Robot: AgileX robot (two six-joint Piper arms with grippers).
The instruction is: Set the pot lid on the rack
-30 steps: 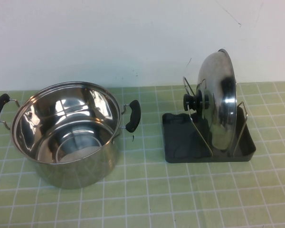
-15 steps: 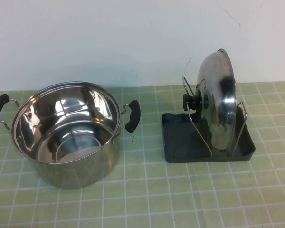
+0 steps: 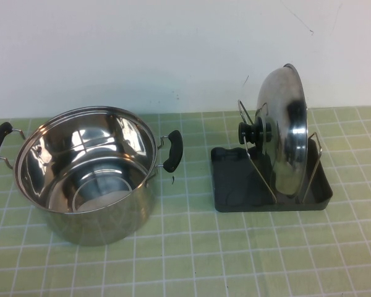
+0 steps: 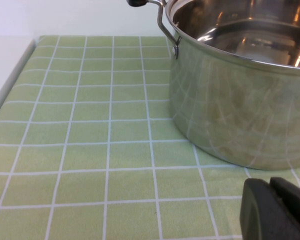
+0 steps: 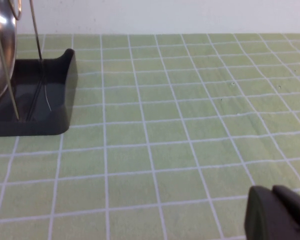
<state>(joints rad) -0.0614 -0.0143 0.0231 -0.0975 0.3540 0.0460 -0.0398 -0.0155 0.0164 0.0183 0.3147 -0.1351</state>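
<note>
The shiny steel pot lid point(image 3: 284, 130) stands on edge between the wire loops of the dark grey rack point(image 3: 235, 185) at the right, its black knob point(image 3: 252, 133) facing left. Its rim point(image 5: 1, 55) and the rack's corner point(image 5: 55, 100) show in the right wrist view. My left gripper point(image 4: 276, 210) is shut and empty, low over the mat beside the pot point(image 4: 240, 75). My right gripper point(image 5: 277, 215) is shut and empty, low over the mat, well away from the rack. Neither gripper shows in the high view.
The deep steel pot point(image 3: 86, 173) with two black side handles stands open at the left of the green tiled mat point(image 3: 235, 260). A white wall runs along the back. The mat's edge point(image 4: 10, 75) shows in the left wrist view.
</note>
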